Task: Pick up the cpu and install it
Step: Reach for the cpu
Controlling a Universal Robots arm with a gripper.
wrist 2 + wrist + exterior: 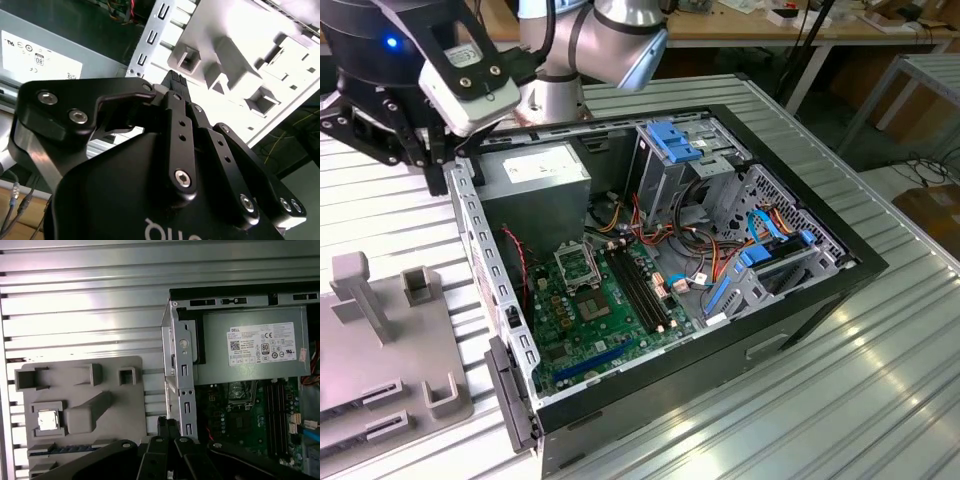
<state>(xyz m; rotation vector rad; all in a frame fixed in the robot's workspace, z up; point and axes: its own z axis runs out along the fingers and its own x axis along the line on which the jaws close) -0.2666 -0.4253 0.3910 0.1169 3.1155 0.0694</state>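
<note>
The hand (434, 172) hangs above the table (820, 400), over the edge of the open computer case (775, 330), near the grey power supply (535, 170). In both wrist views its fingertips (167, 426) meet, closed with nothing between them.

The cpu (48, 420) lies flat in a square recess of the grey tray (75, 375), which sits on the table just beside the case, well apart from the hand. Inside the case, the socket (243, 392) on the green motherboard (240, 417) stands open beside the long black memory slots (275, 410).
</note>
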